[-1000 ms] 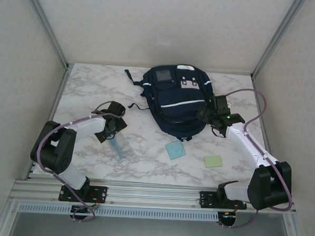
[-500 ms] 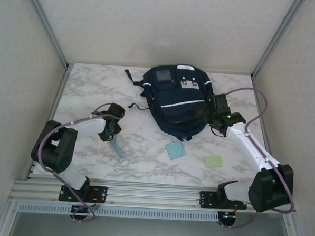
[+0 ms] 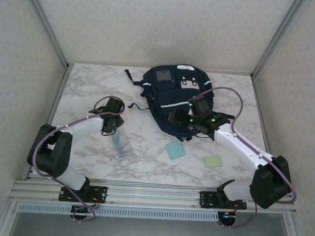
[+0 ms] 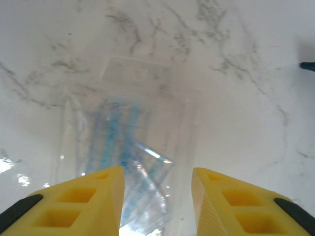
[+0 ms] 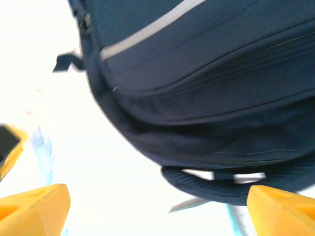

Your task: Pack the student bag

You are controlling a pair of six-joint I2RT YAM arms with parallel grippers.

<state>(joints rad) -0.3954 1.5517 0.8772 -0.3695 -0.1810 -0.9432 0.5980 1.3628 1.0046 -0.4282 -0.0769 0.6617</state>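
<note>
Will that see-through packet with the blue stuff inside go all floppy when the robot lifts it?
Probably floppy: the clear packet looks like thin, crinkled film, so it may sag. Its shiny surface, lying flat on the marble table, could slip. Being so thin, it is likely light.

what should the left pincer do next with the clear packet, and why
Probably close on it now. The left pincer sits low over the clear packet, which lies flat on the marble table; its fingers are apart, with the packet's near end between them.
</note>
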